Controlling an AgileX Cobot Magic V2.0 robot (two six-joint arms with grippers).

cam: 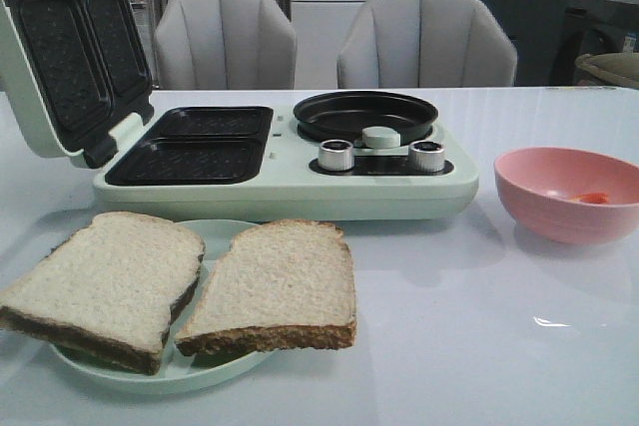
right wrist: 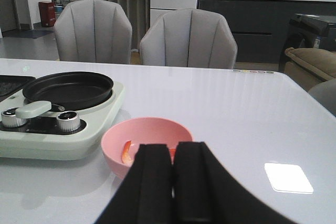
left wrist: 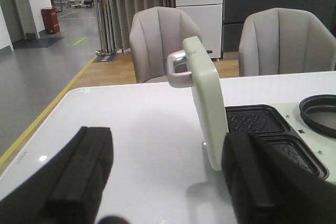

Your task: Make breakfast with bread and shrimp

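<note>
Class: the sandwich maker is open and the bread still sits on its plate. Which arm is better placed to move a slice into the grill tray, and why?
Left. Its pincer is open beside the raised lid and grill trays, on the bread's side. The right pincer is shut, over by the pink bowl.

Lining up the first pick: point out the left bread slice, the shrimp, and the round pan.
left bread slice (cam: 105, 281), front view, middle of its top face
shrimp (cam: 594, 198), front view, orange piece inside the pink bowl
round pan (cam: 364, 114), front view, dark inner floor
</note>
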